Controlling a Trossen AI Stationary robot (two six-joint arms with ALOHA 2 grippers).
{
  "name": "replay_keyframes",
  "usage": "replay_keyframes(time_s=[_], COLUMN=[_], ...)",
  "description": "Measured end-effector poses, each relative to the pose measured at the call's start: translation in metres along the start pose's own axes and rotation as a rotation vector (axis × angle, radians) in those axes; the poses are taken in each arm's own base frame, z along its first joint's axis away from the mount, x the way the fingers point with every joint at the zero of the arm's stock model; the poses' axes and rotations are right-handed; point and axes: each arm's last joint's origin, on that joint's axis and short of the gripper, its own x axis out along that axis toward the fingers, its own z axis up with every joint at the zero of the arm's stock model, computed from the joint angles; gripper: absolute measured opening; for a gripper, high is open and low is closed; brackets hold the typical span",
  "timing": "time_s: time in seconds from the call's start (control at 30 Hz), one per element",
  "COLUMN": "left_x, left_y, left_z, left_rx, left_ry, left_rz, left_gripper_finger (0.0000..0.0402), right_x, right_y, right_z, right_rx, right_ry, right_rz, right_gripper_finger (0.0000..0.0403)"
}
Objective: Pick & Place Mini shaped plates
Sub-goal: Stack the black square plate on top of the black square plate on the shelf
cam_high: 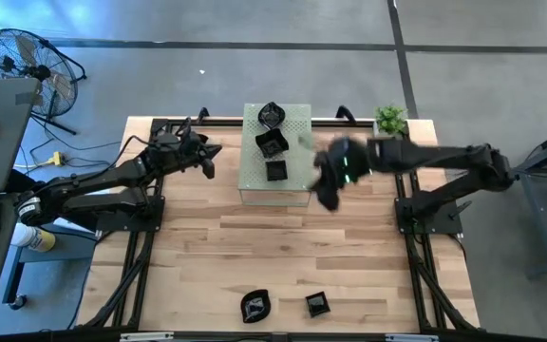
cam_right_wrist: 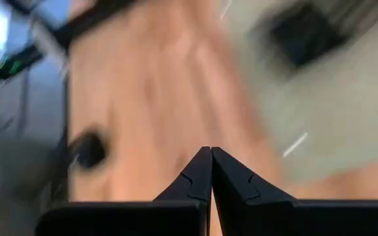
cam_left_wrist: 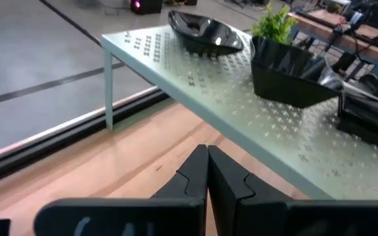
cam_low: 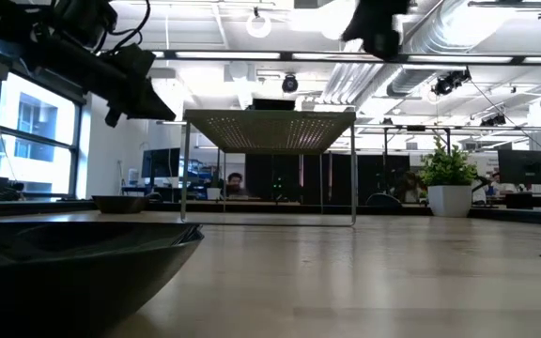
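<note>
Three small glossy black plates sit in a row on the pale green perforated stand [cam_high: 294, 161]: a round one [cam_high: 272, 115] at the far end, a square fluted one [cam_high: 272, 144], and a small square one [cam_high: 275, 171]. Two more black plates lie near the table's near edge, a wavy one [cam_high: 254, 304] and a square one [cam_high: 318, 304]. My left gripper [cam_high: 210, 161] is shut and hovers left of the stand. My right gripper [cam_high: 327, 198] is shut, empty, in the air just right of the stand's near corner. The left wrist view shows the round plate [cam_left_wrist: 205, 33] and fluted plate [cam_left_wrist: 291, 75].
A small green potted plant [cam_high: 390, 119] stands at the table's far right corner. Black frame rails run along the table's left, right and far sides. Bare wood lies between the stand and the two near plates. A fan and a cart stand off the table's left.
</note>
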Motion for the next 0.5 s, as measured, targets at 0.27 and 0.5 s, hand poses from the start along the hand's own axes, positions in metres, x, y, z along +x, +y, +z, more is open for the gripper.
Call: replay_keyframes(time_s=[0.27,0.5], left_x=[0.0,0.0], left_y=[-0.002,-0.002], left_z=[-0.001,-0.002], left_rx=[0.0,0.0], left_ry=[0.022,0.038], left_rz=[-0.058,-0.081], left_gripper_finger=[0.0,0.0], right_x=[0.054,0.104], right_y=[0.062,0.105], right_z=[-0.101,-0.153], right_rx=[0.02,0.036], right_ry=[0.206,0.363], right_rz=[0.244,0.288], right_gripper_finger=[0.0006,0.0058])
